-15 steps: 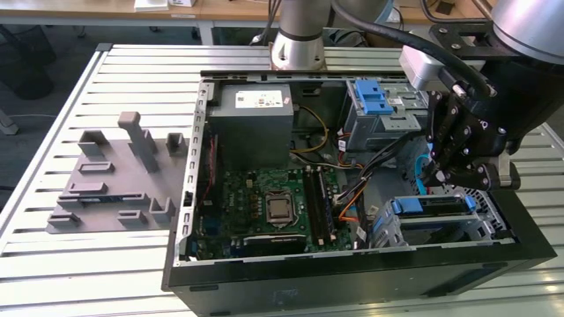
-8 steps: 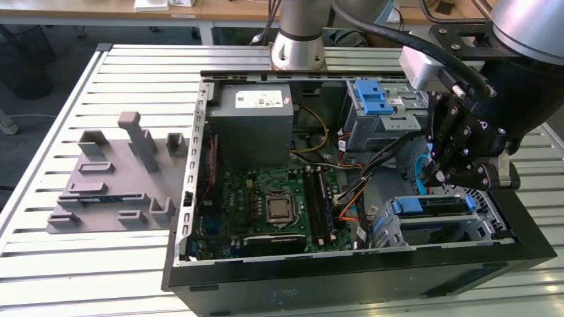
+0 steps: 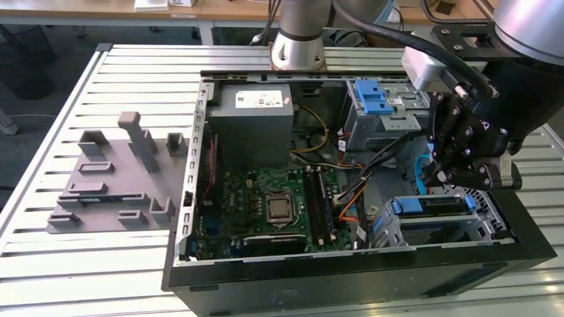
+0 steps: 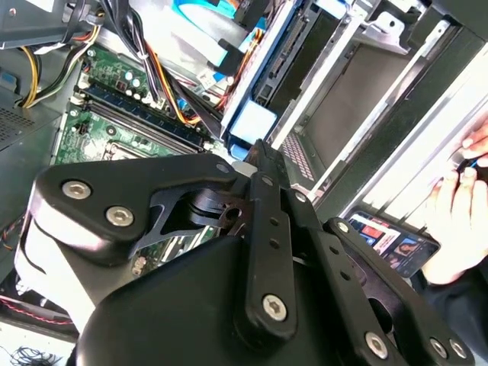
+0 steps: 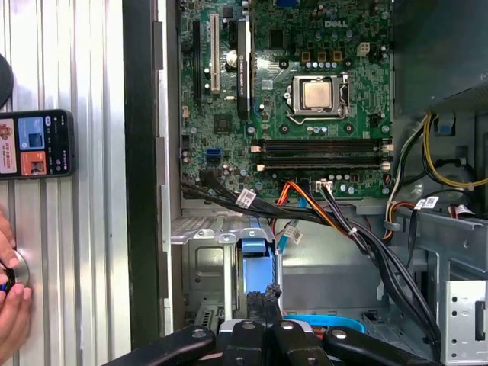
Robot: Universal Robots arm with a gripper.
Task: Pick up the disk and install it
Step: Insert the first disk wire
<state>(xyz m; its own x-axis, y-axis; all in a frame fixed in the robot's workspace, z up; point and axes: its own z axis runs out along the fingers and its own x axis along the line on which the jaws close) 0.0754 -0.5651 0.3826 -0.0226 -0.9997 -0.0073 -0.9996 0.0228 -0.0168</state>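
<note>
The disk (image 3: 427, 206) stands on edge in the lower drive cage (image 3: 480, 228) at the exterior view's right of the open computer case, with a blue rail along its top. My gripper (image 3: 438, 179) hangs just above that cage, its fingers shut together and pointing down at the disk's blue end. In the first wrist view the dark fingertips of the gripper (image 5: 263, 299) sit right by the disk's blue end (image 5: 255, 250). The second wrist view shows the gripper (image 4: 259, 150) tip close to the same blue end of the disk (image 4: 252, 122). Whether they touch is unclear.
A grey power supply box (image 3: 255, 122) and a blue latch bracket (image 3: 374, 98) sit at the case's back. Cables (image 3: 352, 191) run between the motherboard (image 3: 273, 205) and the cage. A grey fixture (image 3: 115, 178) lies on the slatted table. A person's hand (image 5: 11, 301) and a phone (image 5: 34, 143) are beside the case.
</note>
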